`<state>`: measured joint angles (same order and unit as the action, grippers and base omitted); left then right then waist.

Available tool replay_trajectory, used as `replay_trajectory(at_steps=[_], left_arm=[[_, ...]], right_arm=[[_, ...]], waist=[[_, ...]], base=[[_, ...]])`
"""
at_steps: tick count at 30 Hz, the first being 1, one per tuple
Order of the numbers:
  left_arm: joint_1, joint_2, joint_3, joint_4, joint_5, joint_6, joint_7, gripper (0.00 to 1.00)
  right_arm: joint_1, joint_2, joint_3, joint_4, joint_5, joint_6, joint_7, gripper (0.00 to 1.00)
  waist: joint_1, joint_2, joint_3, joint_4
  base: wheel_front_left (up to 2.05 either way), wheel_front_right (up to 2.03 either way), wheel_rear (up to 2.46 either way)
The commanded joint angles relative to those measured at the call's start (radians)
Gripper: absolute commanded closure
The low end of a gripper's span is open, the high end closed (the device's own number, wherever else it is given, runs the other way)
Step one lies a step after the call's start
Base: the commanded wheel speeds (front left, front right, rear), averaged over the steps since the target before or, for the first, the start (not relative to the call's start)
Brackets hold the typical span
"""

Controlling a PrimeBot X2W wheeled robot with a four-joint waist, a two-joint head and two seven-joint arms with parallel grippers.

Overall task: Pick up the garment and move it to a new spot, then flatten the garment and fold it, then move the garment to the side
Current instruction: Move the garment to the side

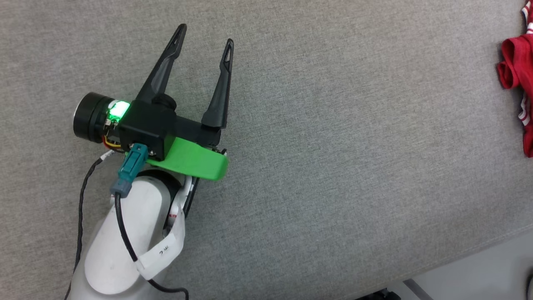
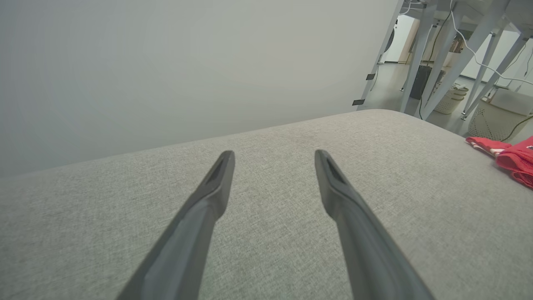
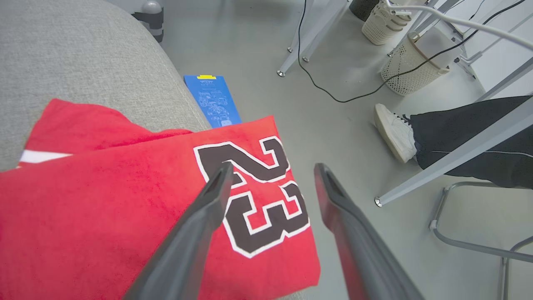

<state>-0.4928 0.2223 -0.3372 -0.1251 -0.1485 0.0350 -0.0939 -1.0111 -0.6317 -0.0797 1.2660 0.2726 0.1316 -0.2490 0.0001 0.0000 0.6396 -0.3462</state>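
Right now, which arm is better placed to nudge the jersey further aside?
Right. The right pincer hangs open directly over the jersey, by its 23. The left pincer, also open, sits over the grey surface, with the jersey far off at the head view's right edge.

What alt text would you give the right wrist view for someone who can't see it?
A red garment with a black, white-outlined 23 lies at the edge of a grey fabric surface, with the right arm's two dark jaws open over it. On the floor beyond are a blue sheet, a person's white shoe and pale baskets.
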Motion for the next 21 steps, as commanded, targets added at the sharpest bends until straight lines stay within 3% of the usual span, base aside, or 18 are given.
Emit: replay_trajectory(at_steps=[1,5,11,21], left_arm=[[0.012,-0.005,0.001,0.011,-0.009,0.007,-0.014,0.00],[0.052,-0.020,0.002,0.047,-0.033,0.015,-0.050,0.00],[0.139,-0.040,0.010,0.094,-0.076,0.032,-0.091,0.00],[0.263,-0.072,0.026,0.170,-0.145,0.042,-0.139,0.00]], right_arm=[[0.011,-0.004,-0.009,0.003,-0.013,-0.001,-0.008,0.00],[0.058,-0.003,-0.045,-0.062,-0.014,-0.001,-0.012,0.00],[0.220,0.025,-0.098,-0.263,-0.004,-0.001,-0.012,0.00],[0.532,0.137,-0.234,-0.554,-0.030,-0.001,-0.013,0.00]], waist=[[-0.0001,0.0000,-0.052,0.025],[-0.0001,0.0000,-0.121,0.052],[-0.0001,0.0000,-0.232,0.098],[-0.0001,0.0000,-0.388,0.192]], base=[[0.00,0.00,0.00],[0.00,0.00,0.00],[0.00,0.00,0.00],[0.00,0.00,0.00]])
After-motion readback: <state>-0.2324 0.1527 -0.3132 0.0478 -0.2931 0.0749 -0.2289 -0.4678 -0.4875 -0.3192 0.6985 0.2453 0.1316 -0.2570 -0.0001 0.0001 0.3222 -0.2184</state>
